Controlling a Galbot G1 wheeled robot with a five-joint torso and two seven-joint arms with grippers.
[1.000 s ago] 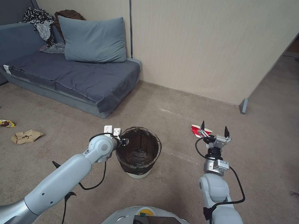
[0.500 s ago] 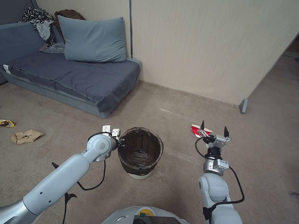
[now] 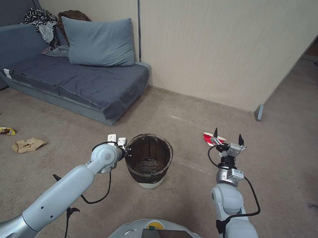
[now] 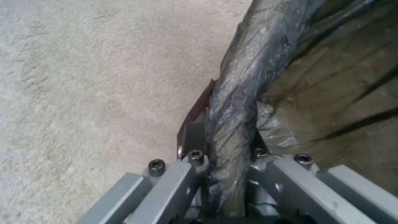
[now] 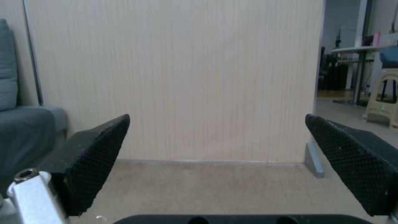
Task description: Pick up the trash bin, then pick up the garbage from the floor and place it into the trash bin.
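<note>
Two pincers are at work in the head view. The left pincer (image 3: 128, 152) is at the near-left rim of the trash bin (image 3: 148, 163), which stands upright on the floor (image 3: 183, 200) just ahead of the robot. The left wrist view gives what the head view cannot: the bin's bag-covered rim (image 4: 236, 102) runs straight between the jaws, one finger (image 4: 191, 137) outside the wall and the other inside, both pressed against the dark plastic, so the left pincer (image 4: 226, 155) is clenched on the rim.

The right pincer (image 3: 227, 137) hangs above the carpet to the right of the bin, well apart from it, its two black tips spread wide with nothing between them. The right wrist view shows the same wide gap of the right pincer (image 5: 215, 165), facing the ribbed wall.

A red-and-white paper cup (image 3: 211, 138) lies on the floor just beyond the right pincer's left tip. Far left on the carpet lie a crumpled brown paper bag (image 3: 28, 145) and a yellow wrapper (image 3: 2, 130), near the sofa (image 3: 79, 84).
</note>
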